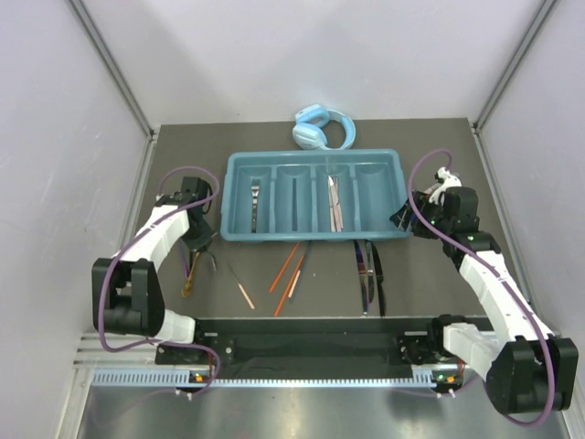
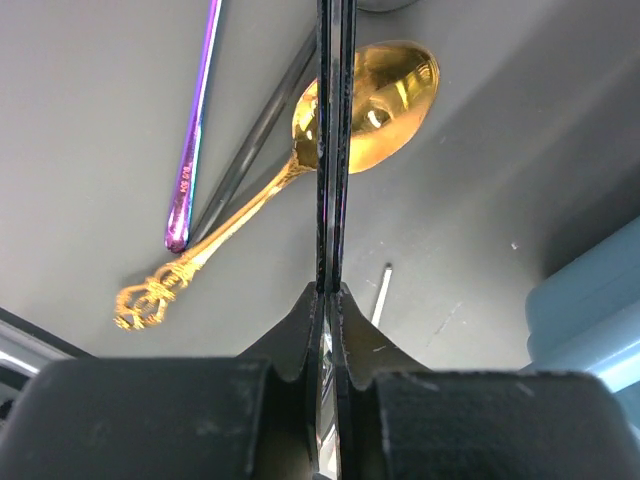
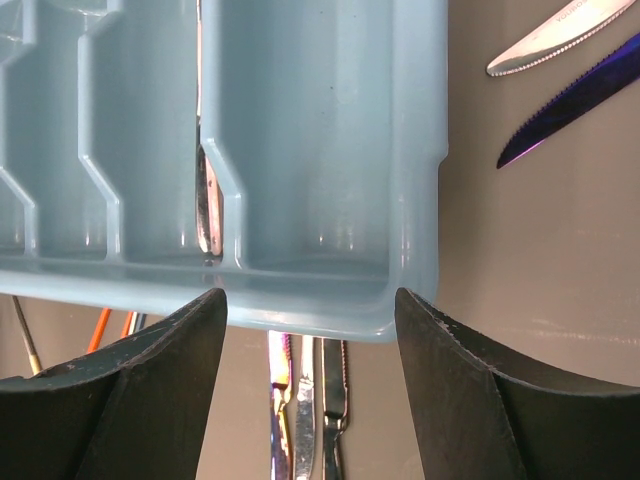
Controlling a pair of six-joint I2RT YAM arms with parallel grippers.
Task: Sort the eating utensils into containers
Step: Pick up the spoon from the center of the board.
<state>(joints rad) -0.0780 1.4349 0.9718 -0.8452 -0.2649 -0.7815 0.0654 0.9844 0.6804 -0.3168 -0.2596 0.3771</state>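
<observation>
The teal-blue tray [image 1: 239, 163] lies mid-table. A silver fork [image 1: 255, 203] is in its leftmost compartment and a silver knife [image 1: 334, 203] in the third. My left gripper [image 1: 203, 236] is left of the tray's front corner. In the left wrist view it [image 2: 335, 285] is shut on a slim dark utensil [image 2: 335, 150] seen edge-on, above a gold spoon [image 2: 385, 85]. A purple handle [image 2: 195, 130] and a dark handle [image 2: 255, 140] lie beside the spoon. My right gripper [image 1: 402, 219] is open and empty at the tray's right end [image 3: 330, 150]. Its fingers [image 3: 170, 380] flank the rim.
Orange chopsticks [image 1: 288, 270] and dark and purple knives [image 1: 366, 270] lie in front of the tray. Three knives [image 3: 310, 420] show below the tray rim in the right wrist view, and two blade tips [image 3: 575, 70] at top right. Light blue headphones [image 1: 322, 128] sit behind the tray.
</observation>
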